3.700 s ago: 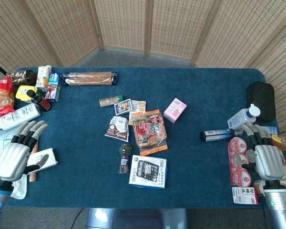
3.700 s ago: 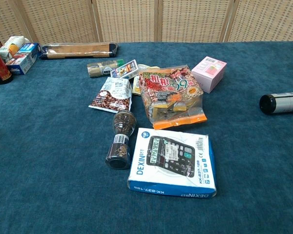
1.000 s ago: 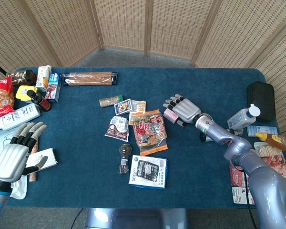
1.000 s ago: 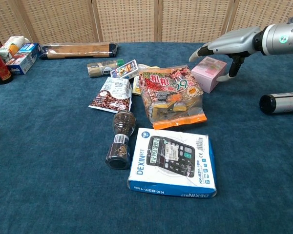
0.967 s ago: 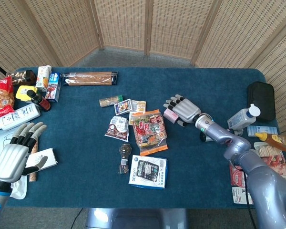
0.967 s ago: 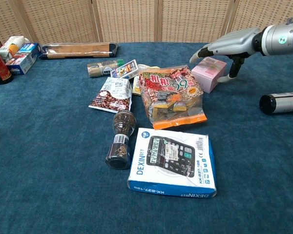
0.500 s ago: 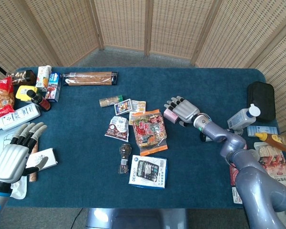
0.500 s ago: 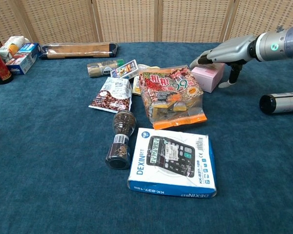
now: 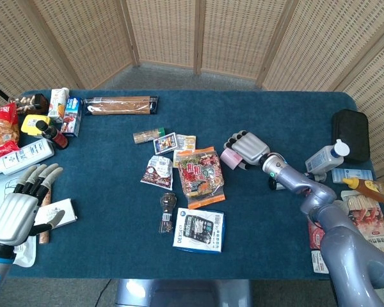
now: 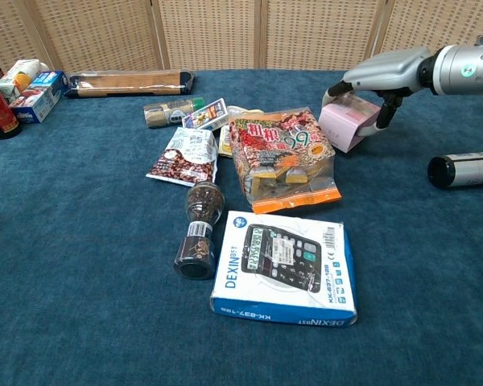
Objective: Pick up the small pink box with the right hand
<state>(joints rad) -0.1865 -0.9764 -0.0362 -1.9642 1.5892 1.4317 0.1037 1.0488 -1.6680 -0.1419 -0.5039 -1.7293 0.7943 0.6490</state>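
Right hand (image 9: 248,148) lies over the small pink box (image 10: 348,123), right of centre on the blue tabletop (image 9: 115,192). Its fingers (image 10: 335,89) curl down over the far side of the box and the thumb presses the near right side, so the box is pinched between them. In the chest view the box sits tilted, its right end raised and its lower left edge near or on the cloth; whether it is fully clear of the tabletop cannot be told.

Just left of the box lies the snack bag (image 10: 283,157), orange and red, flat on the cloth; box and bag are close, and contact between them cannot be judged. Nearer the camera, the calculator box (image 10: 283,267) lies flat, with the pepper grinder (image 10: 199,227) on its side to its left. A small coffee packet (image 10: 186,155) rests left of the snack bag.

On the near side of the right forearm, a dark cylindrical can (image 10: 464,169) lies on its side, well apart from the pink box.

Left hand (image 9: 20,208) rests at the near left corner of the tabletop, palm down, fingers (image 9: 40,174) spread and straight, holding nothing. A white card box (image 9: 63,213) lies just beside its thumb.
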